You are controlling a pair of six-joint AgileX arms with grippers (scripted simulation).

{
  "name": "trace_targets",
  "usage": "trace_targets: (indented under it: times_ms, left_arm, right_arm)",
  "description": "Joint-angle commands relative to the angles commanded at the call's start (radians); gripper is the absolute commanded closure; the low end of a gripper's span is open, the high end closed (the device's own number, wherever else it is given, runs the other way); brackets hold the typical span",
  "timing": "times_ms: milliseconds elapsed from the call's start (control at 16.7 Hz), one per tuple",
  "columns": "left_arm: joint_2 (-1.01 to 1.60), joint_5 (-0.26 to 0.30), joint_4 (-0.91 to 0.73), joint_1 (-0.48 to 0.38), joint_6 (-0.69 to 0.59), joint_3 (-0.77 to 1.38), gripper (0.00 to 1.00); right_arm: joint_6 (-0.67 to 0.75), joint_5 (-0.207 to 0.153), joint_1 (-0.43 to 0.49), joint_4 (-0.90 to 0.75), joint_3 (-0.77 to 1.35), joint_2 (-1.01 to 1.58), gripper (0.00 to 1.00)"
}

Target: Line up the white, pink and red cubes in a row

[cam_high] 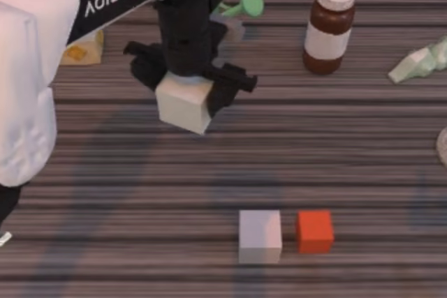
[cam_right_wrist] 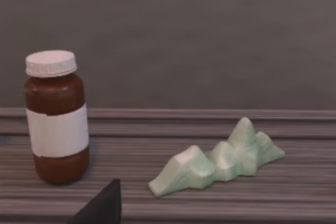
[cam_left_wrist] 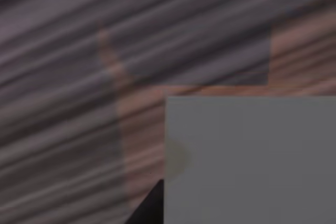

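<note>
Two of the three cubes already sit side by side near the front of the counter [cam_high: 105,172]: the pink cube [cam_high: 260,236] on the left and the smaller red cube [cam_high: 314,231] just to its right, with a thin gap between them. The white cube [cam_high: 184,104] is well apart from that pair, farther back and to the left, and it is tilted, with the left claw [cam_high: 187,78] clamped on it from above, one dark finger on each side. In the left wrist view the cube's flat pale face fills much of the frame (the striped counter shows beyond it). Behind the left arm, a green stemmed object [cam_high: 246,5] shows partly past the claw, and a cream cube with orange-yellow patterned faces [cam_high: 84,48] peeks out beneath the arm at the back left. A brown bottle with a white cap [cam_high: 329,27] stands upright at the back right, and a pale green jagged piece [cam_high: 419,62] lies farther right. The right claw shows only as a dark tip [cam_right_wrist: 102,208] in its own wrist view; I cannot tell whether it is apart or together.
</note>
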Motion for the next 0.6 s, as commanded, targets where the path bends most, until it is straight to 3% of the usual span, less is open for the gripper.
trace_targets:
  times_ms: [600]
  left_arm:
    - [-0.456,-0.004,0.171,-0.133,-0.494,-0.67,1.0]
  right_arm:
    - [0.0,0.0,0.0,0.0,0.0,0.0,0.0]
